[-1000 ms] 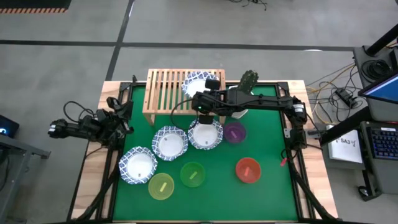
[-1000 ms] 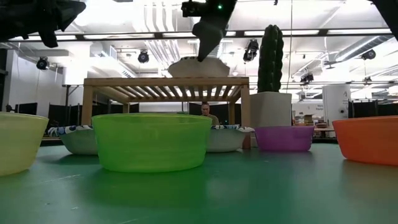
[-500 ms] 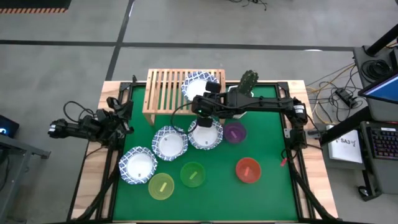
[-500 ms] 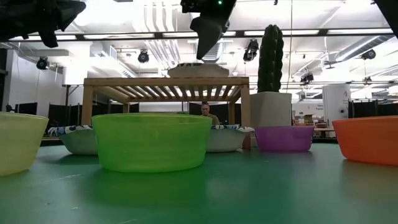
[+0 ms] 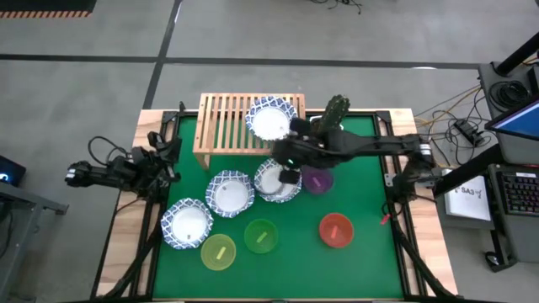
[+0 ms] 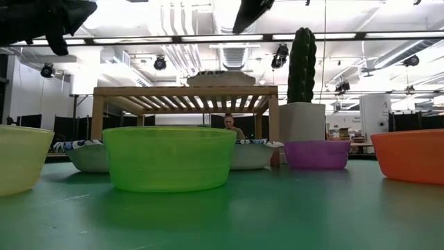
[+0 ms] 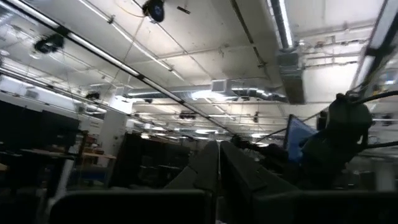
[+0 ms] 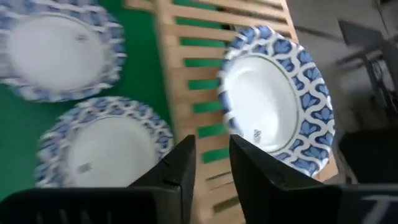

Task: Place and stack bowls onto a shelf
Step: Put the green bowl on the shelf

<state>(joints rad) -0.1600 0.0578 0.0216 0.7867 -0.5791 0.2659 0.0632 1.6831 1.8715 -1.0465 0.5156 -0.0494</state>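
- Green mat [image 5: 362,252]: covers the table inside a wooden border; carries all items below.
- Right arm [image 5: 370,145]: reaches from the right edge toward the centre, above the mat.
- Left arm [image 5: 118,172]: parked off the mat's left edge.
- Shelf [image 5: 223,126]: slatted wooden rack at the far edge of the mat, left of the cactus [image 5: 335,109]; seen on short legs in the low view [image 6: 185,91].
- Shelf bowl [image 5: 271,119]: white with blue rim, on the right end of the slats, nothing gripping it; also in the right wrist view [image 8: 277,96].
- Patterned bowls on the mat: one under the right gripper [image 5: 271,179], one just left of it [image 5: 231,193], one nearer the front left [image 5: 186,223].
- Plain bowls: purple [image 5: 319,180] just right of the gripper; red [image 5: 336,230] front right; green [image 5: 260,236] and yellow [image 5: 219,252] at the front, side by side.
- Right gripper [image 5: 289,176]: above the right part of the centre patterned bowl; fingers [image 8: 171,171] set slightly apart with a narrow gap, holding nothing.
- Left gripper [image 7: 219,171]: fingers pressed together, empty, pointing out into the room.
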